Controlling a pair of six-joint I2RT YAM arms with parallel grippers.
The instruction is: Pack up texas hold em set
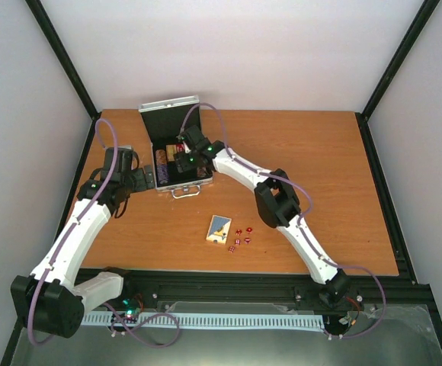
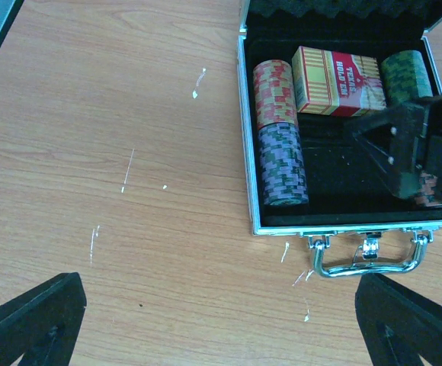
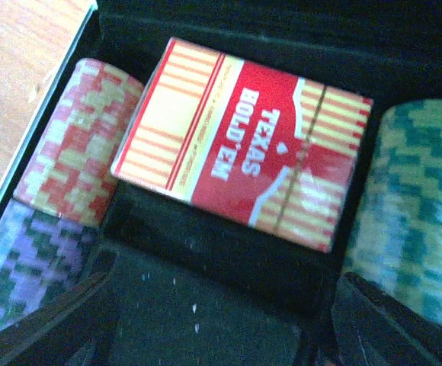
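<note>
- The red deck (image 3: 244,145) reads "TEXAS HOLD'EM" in white on its red panel, with yellow and red stripes at both ends. The fine print along its side is too blurred to read.
- It lies a little tilted in the far middle slot of the open silver briefcase (image 2: 358,226), which sits at the back left of the table (image 1: 320,191). The lid (image 1: 169,107) stands up behind it and the handle (image 2: 369,255) faces the arms.
- On the case's left side, a red-and-yellow chip stack (image 2: 273,93) lies end to end with a purple-and-green chip stack (image 2: 282,164). A green chip stack (image 2: 406,72) lies on the right, beyond the deck.
- The right gripper (image 3: 221,305) hangs inside the case over the bare black lining, just short of the red deck. Its fingers are spread with nothing between them, and its body hides most of the near right corner.
- The left gripper (image 2: 219,293) hovers over bare wood just left of the case. Its fingers are spread as wide as they go and hold nothing.
- The blue-and-yellow deck (image 1: 219,229) lies flat on the table, well apart from the case. Its print is too small to read.
- A few tiny red dice (image 1: 241,236) lie scattered just beside that deck.
</note>
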